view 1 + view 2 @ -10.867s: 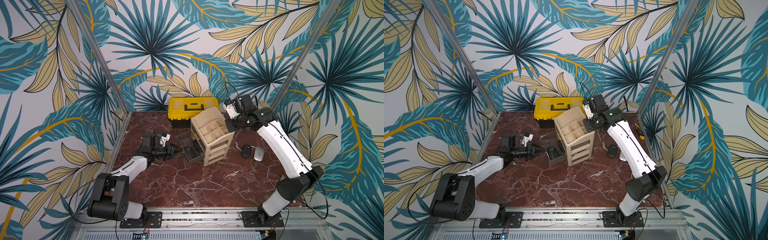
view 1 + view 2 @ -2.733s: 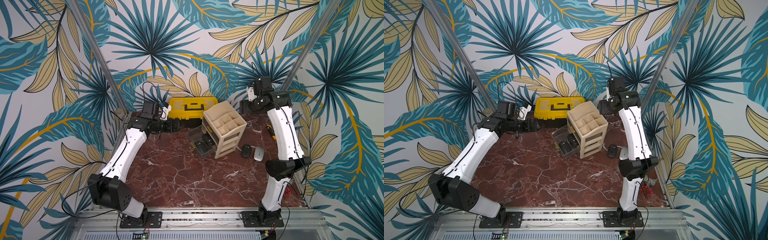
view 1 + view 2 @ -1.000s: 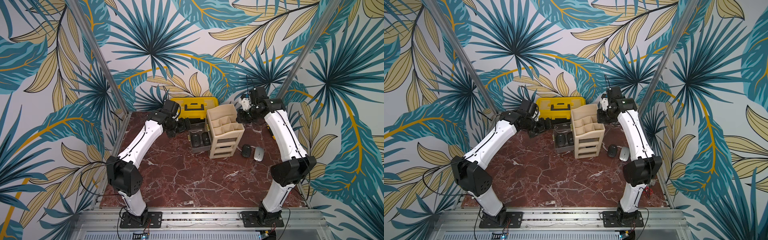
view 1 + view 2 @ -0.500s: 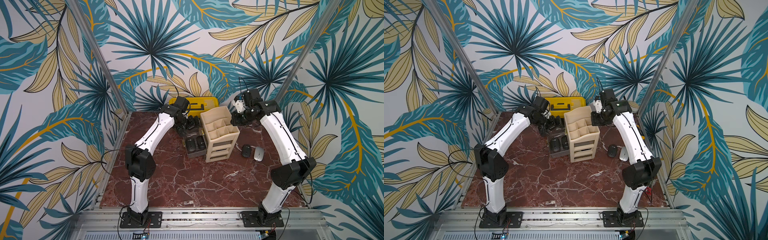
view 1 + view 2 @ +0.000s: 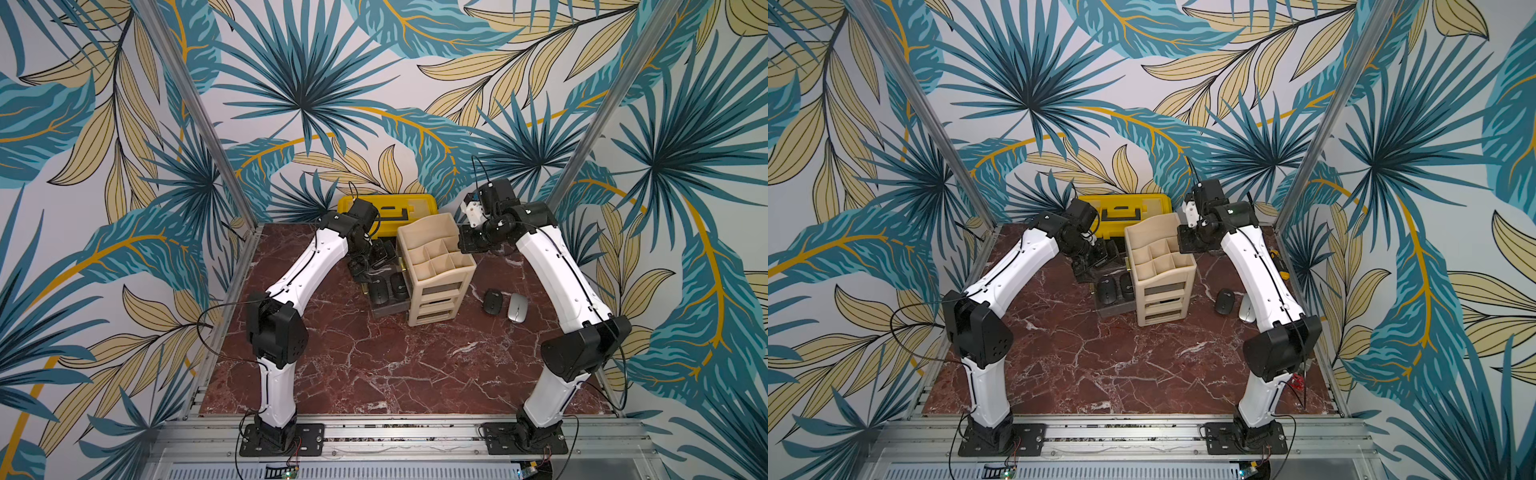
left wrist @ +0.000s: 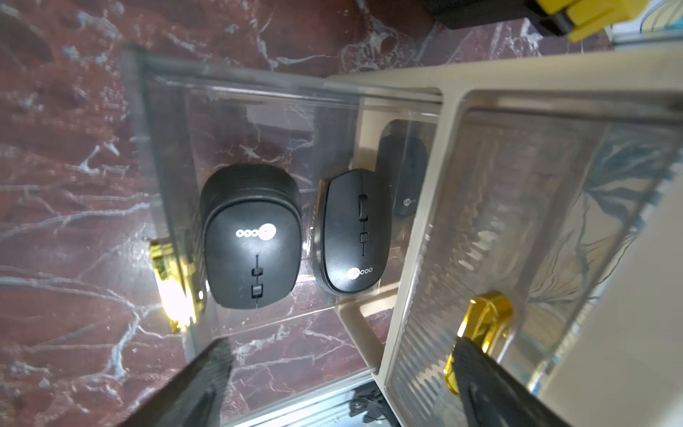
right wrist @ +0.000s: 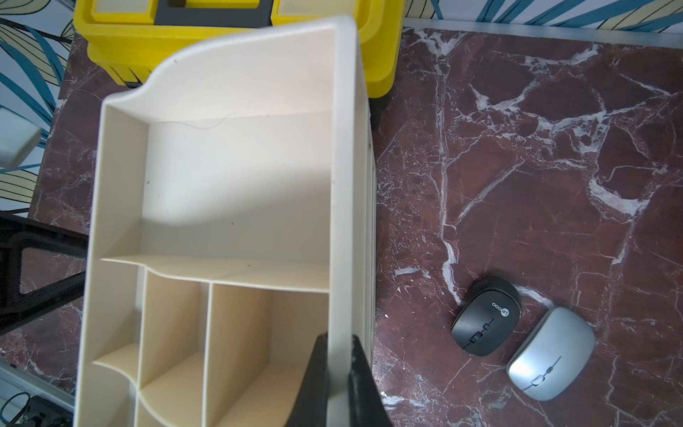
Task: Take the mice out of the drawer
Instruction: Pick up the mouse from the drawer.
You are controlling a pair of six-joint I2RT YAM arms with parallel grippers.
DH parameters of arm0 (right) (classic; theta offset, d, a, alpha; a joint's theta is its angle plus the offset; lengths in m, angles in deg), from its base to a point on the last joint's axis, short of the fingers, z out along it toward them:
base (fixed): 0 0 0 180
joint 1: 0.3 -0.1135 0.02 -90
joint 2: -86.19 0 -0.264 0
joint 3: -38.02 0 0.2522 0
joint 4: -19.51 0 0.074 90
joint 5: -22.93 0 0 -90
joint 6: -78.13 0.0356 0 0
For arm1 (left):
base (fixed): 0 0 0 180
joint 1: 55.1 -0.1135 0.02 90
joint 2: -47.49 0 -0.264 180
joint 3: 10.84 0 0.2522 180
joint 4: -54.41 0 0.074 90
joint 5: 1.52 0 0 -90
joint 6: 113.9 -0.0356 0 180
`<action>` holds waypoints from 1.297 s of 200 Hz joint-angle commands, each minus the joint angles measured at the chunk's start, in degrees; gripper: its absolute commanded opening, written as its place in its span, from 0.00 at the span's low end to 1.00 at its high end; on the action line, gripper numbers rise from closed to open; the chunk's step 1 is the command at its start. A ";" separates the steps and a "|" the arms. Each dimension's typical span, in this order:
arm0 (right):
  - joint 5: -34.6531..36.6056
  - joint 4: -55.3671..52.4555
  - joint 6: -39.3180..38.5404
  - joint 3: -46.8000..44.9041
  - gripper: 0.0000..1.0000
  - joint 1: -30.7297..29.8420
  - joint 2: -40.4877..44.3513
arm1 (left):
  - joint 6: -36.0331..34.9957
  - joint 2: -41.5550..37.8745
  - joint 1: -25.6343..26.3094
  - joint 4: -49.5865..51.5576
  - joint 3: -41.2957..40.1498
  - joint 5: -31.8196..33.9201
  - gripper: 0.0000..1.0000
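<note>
Now, mice in the drawer: three black ones lie in the clear drawer (image 6: 155, 148), right under the left claw (image 6: 340, 347). The nearest mouse (image 6: 251, 236) sits just ahead of its tips. The middle mouse (image 6: 351, 233) is next to that one. The far mouse (image 6: 404, 170) is tucked partly under the cream box (image 6: 415, 240).
Mice already out: a black mouse (image 7: 486, 321) and a silver mouse (image 7: 550, 355) lie side by side on the table (image 7: 517, 148), off to one side of the right claw (image 7: 338, 344) and well apart from it.
How a mouse will feel: likely light, hard and smooth, so it could slip. It should not squash.
Where to hold: across its two long sides, near the middle.
Left claw: spread wide with nothing in it, hanging above the drawer. One tip is close to a gold handle (image 6: 484, 314); whether it touches cannot be told.
Right claw: squeezed tight on the top edge of the cream box's side wall, one tip inside, one outside. This likely stops the box sliding.
</note>
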 commanded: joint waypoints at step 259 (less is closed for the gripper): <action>-0.10 1.96 -0.98 -3.76 0.00 -1.85 0.14 | -8.17 16.07 0.78 22.74 13.54 17.38 0.75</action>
